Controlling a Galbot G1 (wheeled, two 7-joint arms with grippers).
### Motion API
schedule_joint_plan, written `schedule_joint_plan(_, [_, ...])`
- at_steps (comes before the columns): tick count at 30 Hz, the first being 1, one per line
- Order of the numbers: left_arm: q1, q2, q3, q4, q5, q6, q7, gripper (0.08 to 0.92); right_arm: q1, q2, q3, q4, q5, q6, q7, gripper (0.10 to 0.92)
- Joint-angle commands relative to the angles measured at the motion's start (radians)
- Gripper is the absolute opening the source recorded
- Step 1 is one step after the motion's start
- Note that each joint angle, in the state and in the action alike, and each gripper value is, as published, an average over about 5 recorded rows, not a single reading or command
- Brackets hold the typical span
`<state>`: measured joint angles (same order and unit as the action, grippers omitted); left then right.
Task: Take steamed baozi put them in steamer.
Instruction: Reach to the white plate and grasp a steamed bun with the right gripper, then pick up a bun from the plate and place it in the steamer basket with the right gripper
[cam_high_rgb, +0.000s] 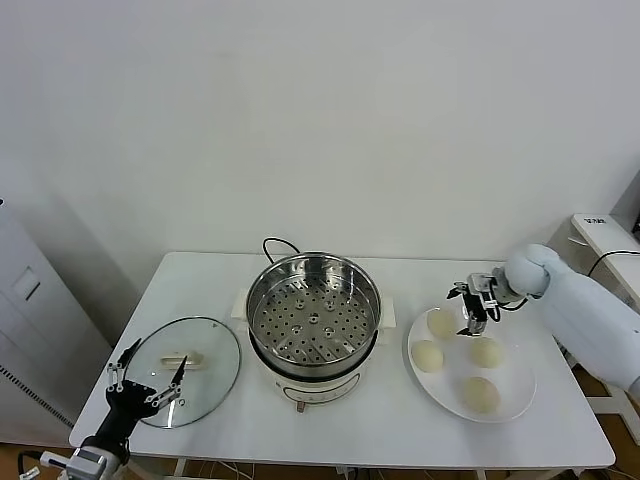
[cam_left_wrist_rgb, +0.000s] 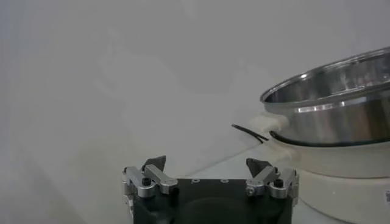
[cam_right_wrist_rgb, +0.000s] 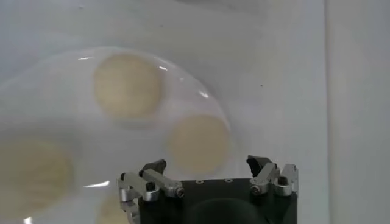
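The right end effector (cam_high_rgb: 470, 308) hangs fully open and empty above the plate's (cam_high_rgb: 520, 402) steamed baozi (cam_high_rgb: 427, 356); one bun directly beneath is partly hidden. The left end effector (cam_high_rgb: 147, 377), open, idles.

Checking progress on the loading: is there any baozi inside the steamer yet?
No. The steamer shows only its bare perforated tray, while all four baozi sit on the white plate.

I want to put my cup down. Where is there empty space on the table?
Bare table lies behind the glass lid, left of the steamer. A narrow strip runs between steamer and plate. The front edge below the steamer is free too. The plate is crowded: four buns and the right gripper over it.
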<state>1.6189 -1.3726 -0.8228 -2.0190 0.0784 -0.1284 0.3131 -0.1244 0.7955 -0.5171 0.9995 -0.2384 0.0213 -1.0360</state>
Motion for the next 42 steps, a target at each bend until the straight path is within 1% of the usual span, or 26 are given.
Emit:
schedule_joint_plan(1, [-0.012, 0.002, 0.009, 0.006, 0.008, 0.006, -0.001, 0.823, 0.025, 0.064, -0.037, -0.069, -0.031, 0.000, 0.023, 0.823])
schedule_joint_plan(9, [-0.014, -0.001, 0.002, 0.011, 0.009, 0.007, -0.002, 0.823, 0.017, 0.073, -0.039, -0.090, -0.035, 0.003, 0.023, 0.809])
schedule_joint_plan(14, [-0.011, -0.008, 0.001, 0.007, 0.011, 0.007, -0.002, 0.823, 0.018, 0.052, -0.052, -0.063, -0.033, 0.001, 0.021, 0.736])
schedule_joint_plan(20, [-0.008, -0.019, 0.006, 0.003, 0.019, 0.004, -0.002, 0.823, 0.008, 0.028, -0.056, -0.024, -0.031, 0.000, 0.026, 0.686])
schedule_joint_plan(24, [-0.005, -0.020, 0.006, -0.001, 0.022, 0.001, -0.002, 0.823, 0.015, 0.009, -0.068, -0.006, -0.027, -0.003, 0.025, 0.618])
schedule_joint_plan(28, [0.000, -0.021, 0.002, -0.004, 0.021, -0.003, -0.003, 0.823, 0.045, -0.021, -0.091, 0.016, -0.003, -0.004, 0.026, 0.516])
schedule_joint_plan(31, [0.003, -0.020, -0.003, -0.006, 0.020, -0.006, -0.003, 0.823, 0.107, -0.052, -0.149, 0.045, 0.048, -0.006, 0.024, 0.464])
schedule_joint_plan(34, [0.004, -0.020, -0.007, -0.008, 0.018, -0.008, -0.002, 0.823, 0.227, -0.089, -0.272, 0.089, 0.139, -0.007, 0.011, 0.452])
schedule_joint_plan(37, [0.002, -0.020, -0.009, -0.011, 0.016, -0.008, -0.003, 0.823, 0.422, -0.105, -0.444, 0.136, 0.267, -0.002, -0.009, 0.450])
schedule_joint_plan(42, [-0.001, -0.022, -0.011, -0.021, 0.016, -0.006, -0.003, 0.823, 0.791, -0.027, -0.762, 0.196, 0.470, 0.046, -0.055, 0.450])
